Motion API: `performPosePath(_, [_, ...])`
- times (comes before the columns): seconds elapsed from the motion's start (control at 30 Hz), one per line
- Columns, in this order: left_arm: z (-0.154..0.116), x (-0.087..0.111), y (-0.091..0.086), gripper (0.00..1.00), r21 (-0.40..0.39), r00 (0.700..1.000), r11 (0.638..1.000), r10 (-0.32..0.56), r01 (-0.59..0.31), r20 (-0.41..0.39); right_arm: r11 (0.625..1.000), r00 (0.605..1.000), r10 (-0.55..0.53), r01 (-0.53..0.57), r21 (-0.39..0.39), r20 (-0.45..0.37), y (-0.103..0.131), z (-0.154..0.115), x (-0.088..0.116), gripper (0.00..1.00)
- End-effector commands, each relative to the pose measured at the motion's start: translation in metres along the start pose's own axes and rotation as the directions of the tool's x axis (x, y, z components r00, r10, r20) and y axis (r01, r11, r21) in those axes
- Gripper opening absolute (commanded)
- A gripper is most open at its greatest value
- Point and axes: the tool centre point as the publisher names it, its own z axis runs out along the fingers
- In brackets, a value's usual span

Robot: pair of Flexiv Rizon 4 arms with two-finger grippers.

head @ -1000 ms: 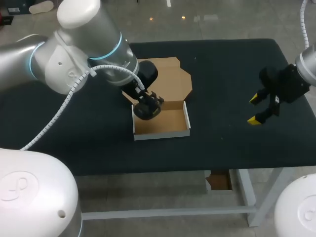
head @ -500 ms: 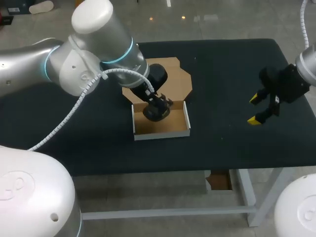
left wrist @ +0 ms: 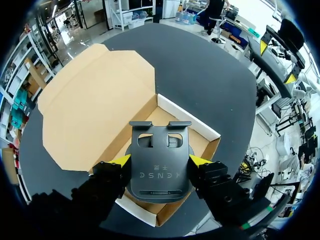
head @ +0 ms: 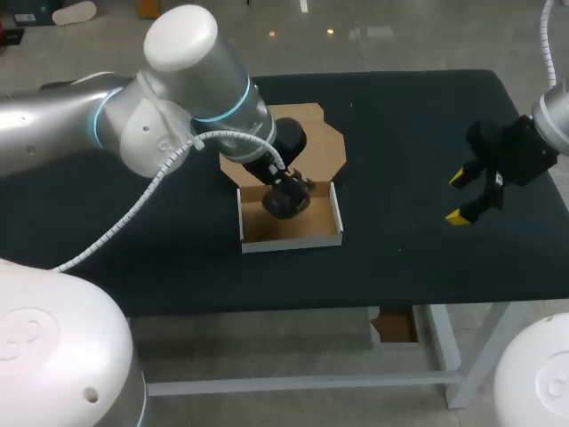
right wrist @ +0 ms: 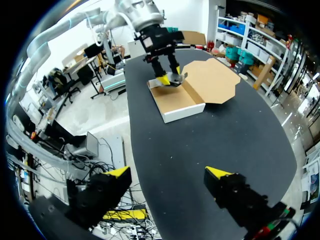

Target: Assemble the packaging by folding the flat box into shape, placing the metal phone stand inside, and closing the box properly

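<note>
On the left, the left arm (head: 169,124) is bent over the black table (head: 418,133), its wrist pointing down at the cardboard box (head: 293,242) near the table's middle. The left gripper (head: 286,194) has the dark metal phone stand (left wrist: 160,162) clamped between its yellow tips, one finger on each side edge, and it holds the stand over the back part of the open tray, close to the hinge. Whether the stand's base touches the tray floor, I can't tell from here. The tray is folded up, white walls standing on all sides, brown inside. Its lid (head: 311,133) lies flat on the table behind it, wide open, flaps spread. Over to the right, well apart from the box, the right gripper (head: 456,197) hangs above bare cloth near the table's right edge, fingers spread wide with nothing between them.
</note>
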Motion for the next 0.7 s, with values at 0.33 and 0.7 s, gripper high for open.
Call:
performPosePath(0.33, [0.031,-0.004,0.002,0.0,-0.011,1.0,1.0,-0.006,0.006,0.008,1.0,1.0,-0.002,0.002,-0.004,-0.004,-0.001,-0.001,0.0,1.0])
performPosePath(0.7, [0.046,-0.005,0.004,0.0,-0.021,1.0,1.0,-0.011,0.012,0.023,1.0,1.0,-0.002,0.002,-0.004,-0.004,-0.001,-0.001,0.0,1.0])
